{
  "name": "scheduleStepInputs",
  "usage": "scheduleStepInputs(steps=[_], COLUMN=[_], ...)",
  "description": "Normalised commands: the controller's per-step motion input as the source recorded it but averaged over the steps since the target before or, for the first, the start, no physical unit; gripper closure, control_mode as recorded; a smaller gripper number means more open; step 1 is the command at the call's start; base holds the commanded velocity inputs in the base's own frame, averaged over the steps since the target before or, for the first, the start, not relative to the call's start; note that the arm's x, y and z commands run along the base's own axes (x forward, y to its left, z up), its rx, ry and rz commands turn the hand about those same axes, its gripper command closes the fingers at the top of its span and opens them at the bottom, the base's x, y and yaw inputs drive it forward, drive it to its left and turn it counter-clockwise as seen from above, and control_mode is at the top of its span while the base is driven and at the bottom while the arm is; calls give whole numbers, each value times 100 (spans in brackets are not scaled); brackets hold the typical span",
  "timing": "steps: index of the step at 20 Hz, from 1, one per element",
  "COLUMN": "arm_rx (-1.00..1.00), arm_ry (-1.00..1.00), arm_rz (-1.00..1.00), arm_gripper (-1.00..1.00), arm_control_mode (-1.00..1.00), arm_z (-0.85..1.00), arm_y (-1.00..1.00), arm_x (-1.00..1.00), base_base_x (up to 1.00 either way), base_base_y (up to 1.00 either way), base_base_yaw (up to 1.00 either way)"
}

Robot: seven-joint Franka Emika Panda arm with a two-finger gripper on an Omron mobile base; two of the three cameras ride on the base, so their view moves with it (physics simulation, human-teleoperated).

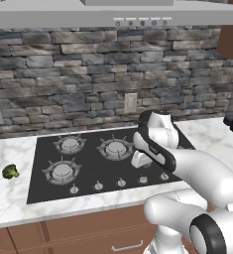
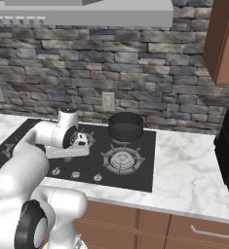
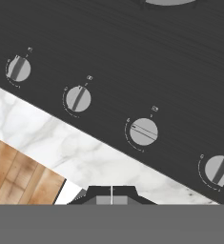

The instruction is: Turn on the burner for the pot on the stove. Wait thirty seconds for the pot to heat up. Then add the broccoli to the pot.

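Gripper hanging over the stove's knob row

The gripper (image 3: 111, 194) is hovering above the stove (image 3: 132, 52) front edge, its tips pressed together with nothing between them. Below it, round silvery knobs (image 3: 143, 131) are sitting on smooth black glass, one turned differently from its neighbours, beside veined white marble counter (image 1: 9, 198). Farther back, the squat dark pot (image 2: 126, 126) is resting on the rear right burner; the small green broccoli (image 1: 10, 171) is lying on the counter left of the cooktop.

Even, bright rendered light throughout; all sharp, no glare or blur. No shadow lies on the worktop (image 3: 46, 138) beside the hand (image 3: 111, 195).
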Motion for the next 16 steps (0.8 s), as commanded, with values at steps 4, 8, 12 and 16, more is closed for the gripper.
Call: scheduleStepInputs(steps=[4, 8, 12, 16], arm_rx=[0, 0, 0, 0], arm_ry=[0, 0, 0, 0], arm_rz=[0, 0, 0, 0], arm_gripper=[100, 100, 100, 100], arm_control_mode=[-100, -100, -100, -100], arm_z=[0, 0, 0, 0], arm_y=[0, 0, 0, 0], arm_x=[0, 0, 0, 0], base_base_x=[0, 0, 0, 0], base_base_y=[0, 0, 0, 0], base_base_yaw=[0, 0, 0, 0])
